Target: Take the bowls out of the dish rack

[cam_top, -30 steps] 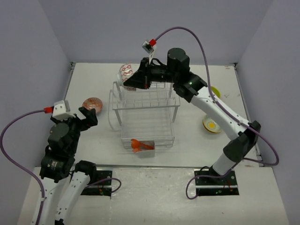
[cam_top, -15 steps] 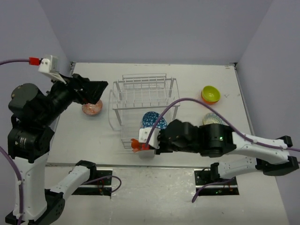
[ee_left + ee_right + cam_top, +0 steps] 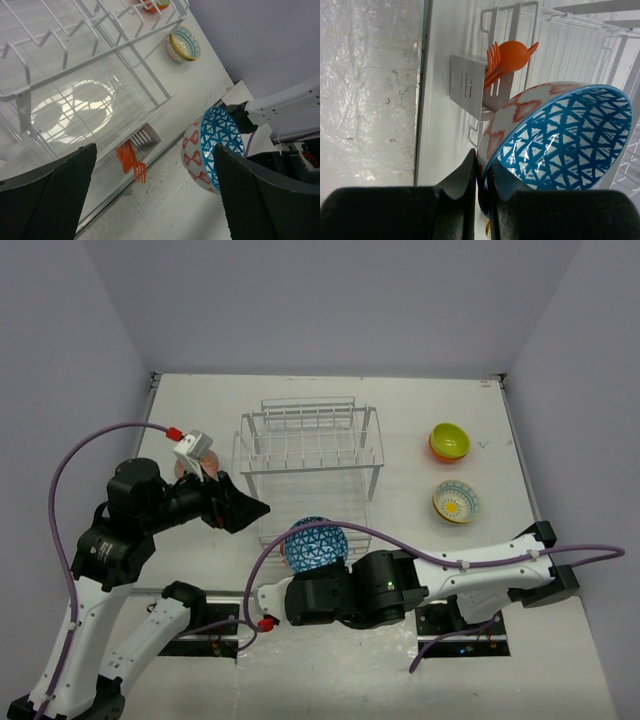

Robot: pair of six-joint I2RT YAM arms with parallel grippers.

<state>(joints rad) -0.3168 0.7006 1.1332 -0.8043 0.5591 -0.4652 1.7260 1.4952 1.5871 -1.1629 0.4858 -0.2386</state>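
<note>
The white wire dish rack (image 3: 310, 465) stands mid-table, and its shelves (image 3: 90, 75) show no bowls. My right gripper (image 3: 485, 182) is shut on the rim of a blue-patterned bowl (image 3: 555, 145) with red marks outside. It holds the bowl tilted in the air (image 3: 316, 545) just in front of the rack's utensil holder (image 3: 470, 85). My left gripper (image 3: 245, 512) hangs open and empty left of that bowl (image 3: 217, 150), its fingers (image 3: 45, 200) wide apart. On the right lie a lime green bowl (image 3: 449, 440) nested in an orange one and a white bowl with yellow marks (image 3: 455, 503).
Orange utensils (image 3: 131, 160) stick out of the holder at the rack's front. A red-patterned bowl (image 3: 207, 457) peeks out behind the left wrist camera, left of the rack. The right arm (image 3: 470, 565) stretches across the near edge.
The right gripper has drawn the blue-patterned bowl down from above the back of the rack toward the near edge. The left arm has swung from the far left to the rack's front left corner, still open.
</note>
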